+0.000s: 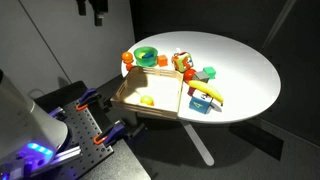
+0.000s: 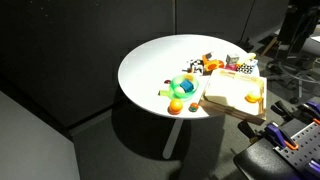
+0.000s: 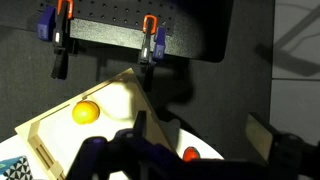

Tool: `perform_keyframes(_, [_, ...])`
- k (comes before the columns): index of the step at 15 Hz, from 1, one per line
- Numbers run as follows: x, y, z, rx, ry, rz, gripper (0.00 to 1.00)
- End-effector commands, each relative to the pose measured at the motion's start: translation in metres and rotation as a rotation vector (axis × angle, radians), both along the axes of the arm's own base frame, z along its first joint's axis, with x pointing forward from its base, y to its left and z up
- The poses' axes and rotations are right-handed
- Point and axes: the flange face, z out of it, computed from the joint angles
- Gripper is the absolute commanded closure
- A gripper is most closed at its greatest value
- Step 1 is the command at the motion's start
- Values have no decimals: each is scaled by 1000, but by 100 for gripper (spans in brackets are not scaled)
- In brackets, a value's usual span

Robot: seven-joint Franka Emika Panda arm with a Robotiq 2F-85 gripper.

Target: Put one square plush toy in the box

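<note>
Wrist view: gripper (image 3: 198, 140) apparently apart; box (image 3: 115, 100) tan, shallow; square plush toy (image 1: 183, 61) small, blue.

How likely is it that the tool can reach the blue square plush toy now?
Probably yes. The tool hangs high, holding nothing, and the square plush toy lies uncovered on the table beside the box, nothing above it; other toys lie close beside it, so grasping may be tight.

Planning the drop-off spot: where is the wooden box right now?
In an exterior view, the box sits at the edge of the white table nearest the camera, with the green bowl just beyond it.
</note>
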Motion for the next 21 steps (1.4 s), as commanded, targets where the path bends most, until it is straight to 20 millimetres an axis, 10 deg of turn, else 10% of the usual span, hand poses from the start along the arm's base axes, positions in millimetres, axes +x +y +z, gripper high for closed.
perform_keyframes(1, [0, 0, 1, 0, 1, 0, 0])
perform_keyframes(12, [21, 3, 15, -3, -61, -46, 0])
perform_keyframes(21, [75, 22, 30, -33, -200, -164, 0])
